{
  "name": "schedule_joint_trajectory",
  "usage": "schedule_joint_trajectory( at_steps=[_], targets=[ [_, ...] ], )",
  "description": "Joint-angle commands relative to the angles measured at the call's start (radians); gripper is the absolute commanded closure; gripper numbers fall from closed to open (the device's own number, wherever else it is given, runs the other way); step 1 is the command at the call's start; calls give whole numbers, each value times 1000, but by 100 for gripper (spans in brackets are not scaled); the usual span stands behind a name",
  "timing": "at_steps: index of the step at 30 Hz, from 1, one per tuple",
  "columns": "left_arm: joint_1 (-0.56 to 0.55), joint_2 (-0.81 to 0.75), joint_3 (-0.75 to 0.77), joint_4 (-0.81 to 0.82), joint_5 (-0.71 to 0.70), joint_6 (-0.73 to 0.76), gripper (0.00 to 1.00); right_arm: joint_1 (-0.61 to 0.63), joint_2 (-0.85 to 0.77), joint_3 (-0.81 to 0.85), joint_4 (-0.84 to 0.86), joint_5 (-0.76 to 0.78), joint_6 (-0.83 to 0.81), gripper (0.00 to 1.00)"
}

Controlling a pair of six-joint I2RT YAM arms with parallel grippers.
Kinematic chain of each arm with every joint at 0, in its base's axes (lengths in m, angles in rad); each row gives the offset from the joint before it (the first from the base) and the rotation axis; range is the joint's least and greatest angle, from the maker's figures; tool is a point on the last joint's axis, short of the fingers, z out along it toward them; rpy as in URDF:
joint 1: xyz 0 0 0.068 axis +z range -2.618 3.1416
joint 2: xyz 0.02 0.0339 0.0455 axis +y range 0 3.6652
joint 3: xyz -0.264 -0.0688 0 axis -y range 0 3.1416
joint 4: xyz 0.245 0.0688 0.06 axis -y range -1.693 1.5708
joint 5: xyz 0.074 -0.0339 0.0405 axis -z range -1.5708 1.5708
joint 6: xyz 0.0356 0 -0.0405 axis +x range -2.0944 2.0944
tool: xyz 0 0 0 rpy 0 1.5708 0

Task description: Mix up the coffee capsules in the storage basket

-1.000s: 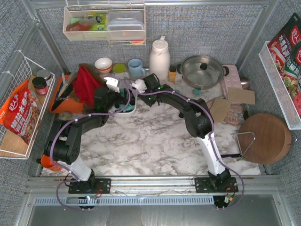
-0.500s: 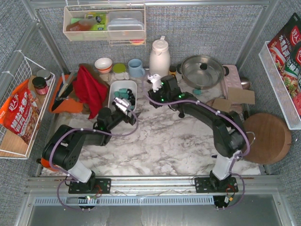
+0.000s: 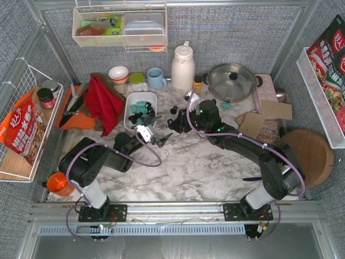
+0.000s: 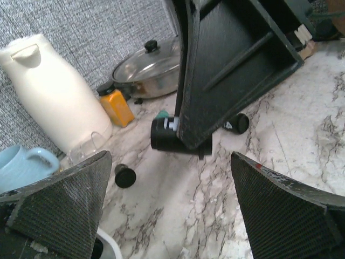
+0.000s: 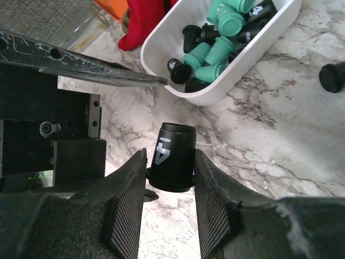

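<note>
Black capsule held in right jaws; left jaws spread wide. It should be dropped into the basket at one o'clock.

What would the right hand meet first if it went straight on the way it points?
Probably the near wall of the basket, ahead of the black capsule the right hand holds. A fingertip of the left hand lies close beside that line; depth is unclear.
</note>
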Motion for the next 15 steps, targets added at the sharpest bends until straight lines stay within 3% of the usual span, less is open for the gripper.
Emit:
schedule_joint_trajectory(
  at_steps=[1, 12, 15],
  targets=[
    [-19, 11, 20, 97, 7, 10, 1, 3, -15, -31, 119, -51, 75, 70],
    [-48, 19, 43, 90, -1, 34, 2, 14, -29, -46, 138, -66, 109, 70],
    [-50, 17, 46, 84, 10, 45, 23, 16, -31, -46, 129, -65, 107, 70]
  ],
)
